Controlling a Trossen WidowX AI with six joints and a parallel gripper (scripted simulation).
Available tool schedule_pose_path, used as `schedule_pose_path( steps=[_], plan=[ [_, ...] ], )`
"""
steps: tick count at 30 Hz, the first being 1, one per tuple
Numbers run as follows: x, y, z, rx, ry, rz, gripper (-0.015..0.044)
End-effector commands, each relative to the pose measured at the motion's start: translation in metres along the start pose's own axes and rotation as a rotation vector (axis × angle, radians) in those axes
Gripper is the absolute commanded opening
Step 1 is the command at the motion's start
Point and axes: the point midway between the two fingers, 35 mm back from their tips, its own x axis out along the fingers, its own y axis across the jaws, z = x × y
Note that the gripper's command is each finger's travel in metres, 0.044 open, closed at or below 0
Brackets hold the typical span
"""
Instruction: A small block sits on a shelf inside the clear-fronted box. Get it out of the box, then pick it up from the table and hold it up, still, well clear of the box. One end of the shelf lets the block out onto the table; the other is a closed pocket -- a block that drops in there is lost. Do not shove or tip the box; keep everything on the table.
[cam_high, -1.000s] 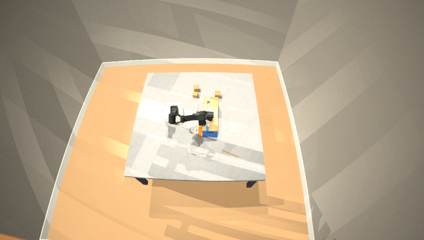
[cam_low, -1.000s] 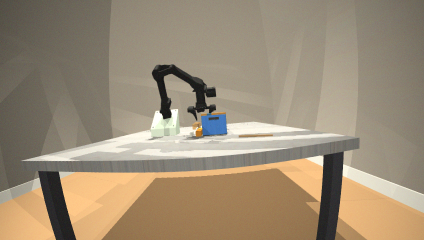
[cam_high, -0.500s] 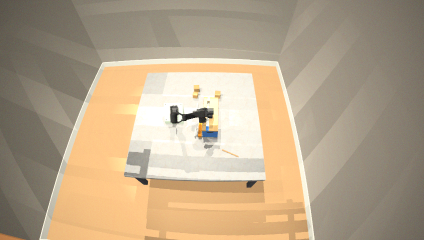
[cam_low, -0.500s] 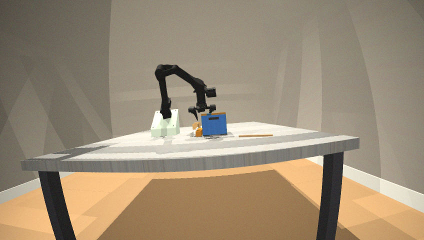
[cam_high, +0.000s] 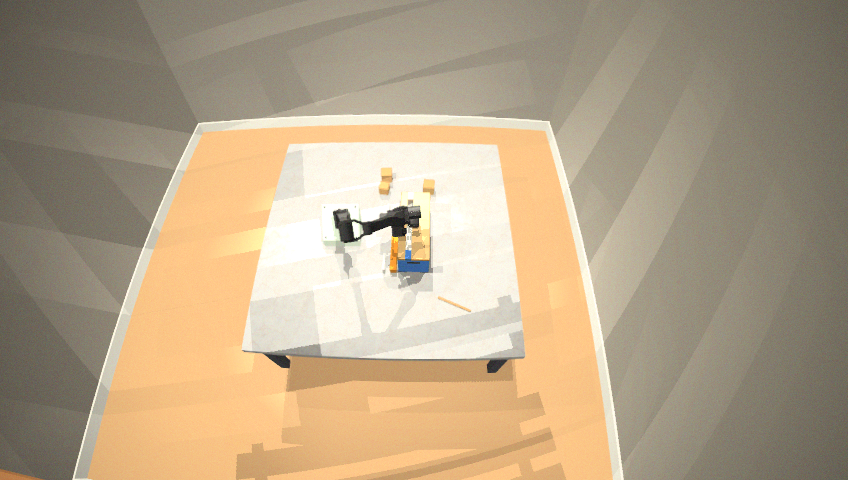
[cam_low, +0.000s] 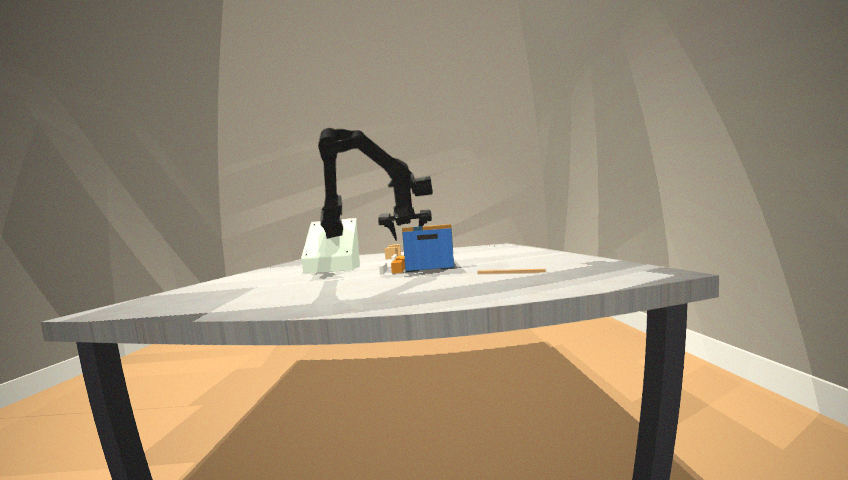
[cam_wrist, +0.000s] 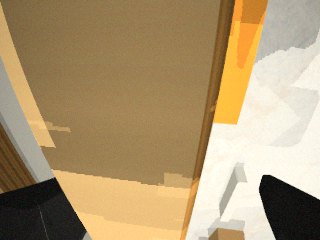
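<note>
The box (cam_high: 413, 265) (cam_low: 428, 252) has a blue end wall and a tan top. Its tan top strip (cam_wrist: 115, 75) fills much of the wrist view, with a narrow grey gap on the left. My gripper (cam_low: 409, 233) (cam_wrist: 186, 175) is open and empty, low over the box. One finger is outside the box's front side; the other is over the gap, its tip partly hidden behind the blue end in the exterior view. I cannot make out the small block on the shelf; the top and arm hide the inside.
An orange piece (cam_high: 393, 255) (cam_low: 397, 265) (cam_wrist: 232, 90) lies along the box's front. A small grey upright piece (cam_low: 383, 268) stands nearby. Tan blocks (cam_high: 386, 172) (cam_high: 384, 187) (cam_high: 428, 185) sit beyond the box's far end. A thin stick (cam_high: 454, 303) (cam_low: 511, 271) lies on the table.
</note>
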Motion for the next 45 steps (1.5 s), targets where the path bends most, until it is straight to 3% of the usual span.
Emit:
schedule_pose_path(
  steps=[1,9,45],
  plan=[
    [0.005,-0.001,-0.012,0.001,0.004,-0.005,0.04],
    [0.011,-0.001,-0.029,0.001,0.005,-0.005,0.04],
    [0.01,-0.002,-0.027,0.001,0.004,-0.005,0.04]
  ],
)
